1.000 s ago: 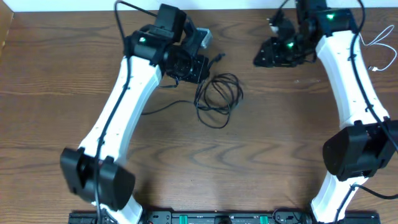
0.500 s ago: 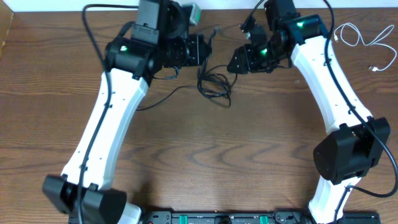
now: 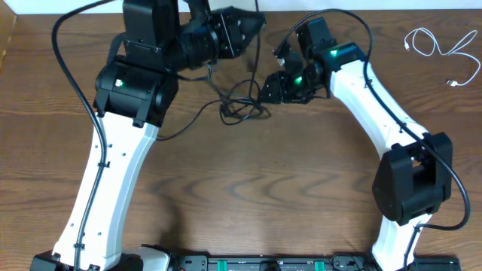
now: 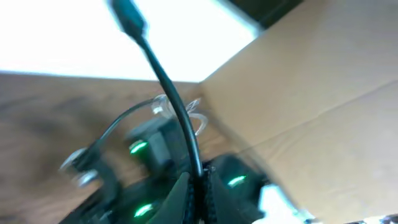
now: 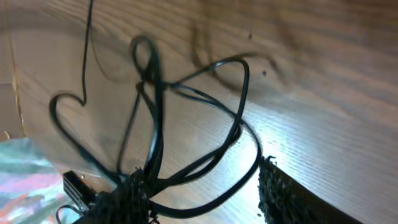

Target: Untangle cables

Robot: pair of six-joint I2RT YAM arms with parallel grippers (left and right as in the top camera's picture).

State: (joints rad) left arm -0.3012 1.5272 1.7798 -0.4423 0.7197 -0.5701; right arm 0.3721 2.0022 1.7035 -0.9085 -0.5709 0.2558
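Observation:
The black cable [image 3: 239,108] hangs as a small tangle of loops above the wooden table, with one strand rising to my left gripper [image 3: 256,21] near the back edge. In the left wrist view that gripper [image 4: 200,186] is shut on the black cable [image 4: 168,87], and the plug end [image 4: 127,14] sticks out beyond the jaws. My right gripper [image 3: 267,89] sits at the tangle's right side. It is open [image 5: 202,193], and loops of the black cable [image 5: 155,93] pass between its fingers [image 5: 130,193]. The white cable [image 3: 435,44] lies apart at the back right.
The table's back edge [image 3: 316,9] runs just behind my left gripper. The left arm's thick black wiring [image 3: 71,45] arcs out to the left. The right arm's elbow [image 3: 410,177] hangs over the table's right side.
My left gripper has risen towards the back edge with the cable end, dragging the tangle left. My right gripper has come left from the back right to the tangle.

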